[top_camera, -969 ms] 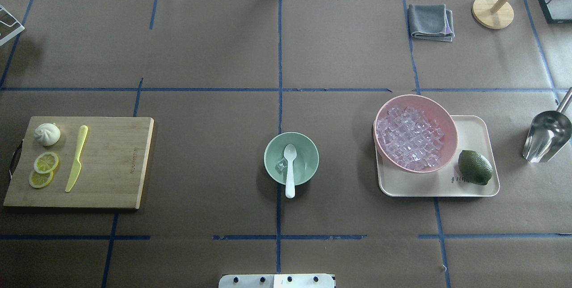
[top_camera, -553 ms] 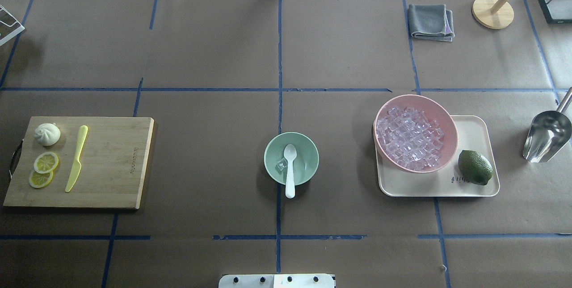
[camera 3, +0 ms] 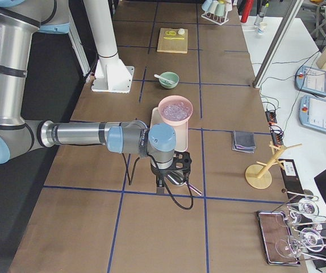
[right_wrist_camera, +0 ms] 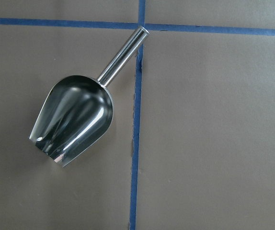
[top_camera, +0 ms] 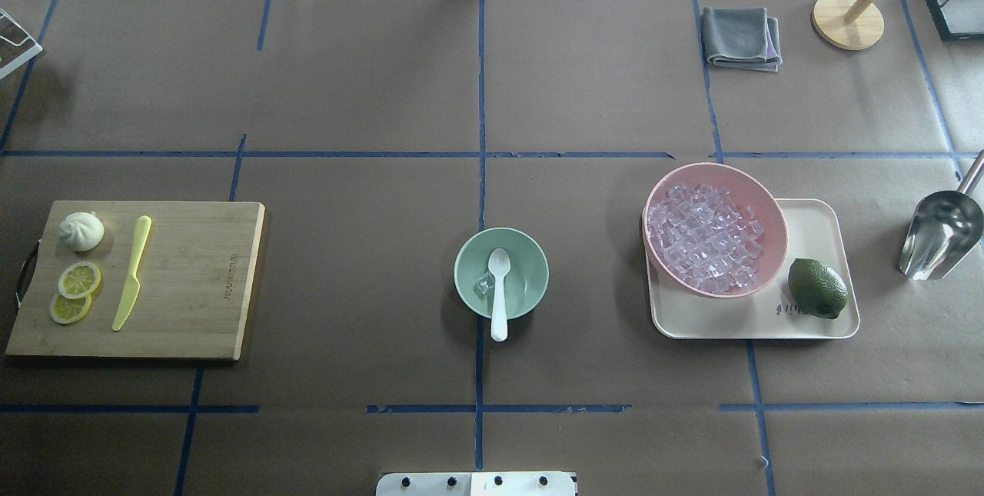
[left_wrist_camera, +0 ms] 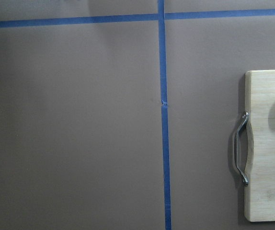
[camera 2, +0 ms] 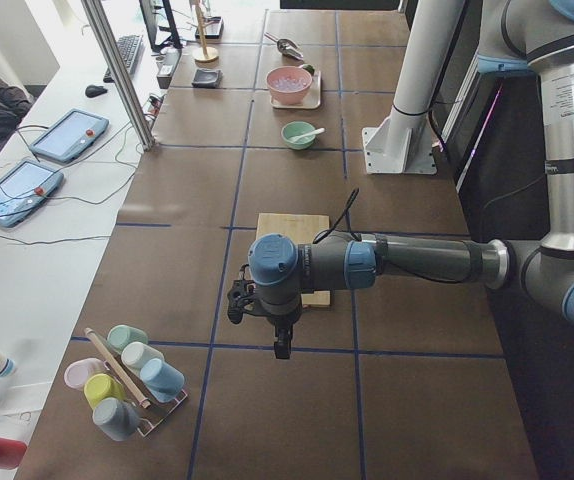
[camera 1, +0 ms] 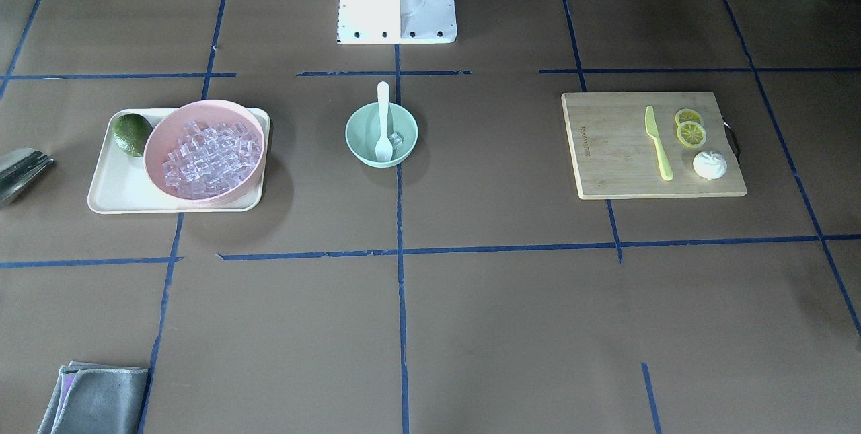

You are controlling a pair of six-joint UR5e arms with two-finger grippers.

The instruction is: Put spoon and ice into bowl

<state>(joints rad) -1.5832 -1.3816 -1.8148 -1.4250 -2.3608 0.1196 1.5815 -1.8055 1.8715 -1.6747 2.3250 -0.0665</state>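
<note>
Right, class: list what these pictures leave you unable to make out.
Left gripper: shows in the exterior left view only.
Right gripper: likewise, exterior right view only.
Scoop: handle cut by the overhead view's right edge.
Ice in bowl: too small and clear to count.

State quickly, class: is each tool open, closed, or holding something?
Left tool: holding nothing; open or closed cannot be told, seen only from afar.
Right tool: holding nothing; open or closed cannot be told, likewise.
</note>
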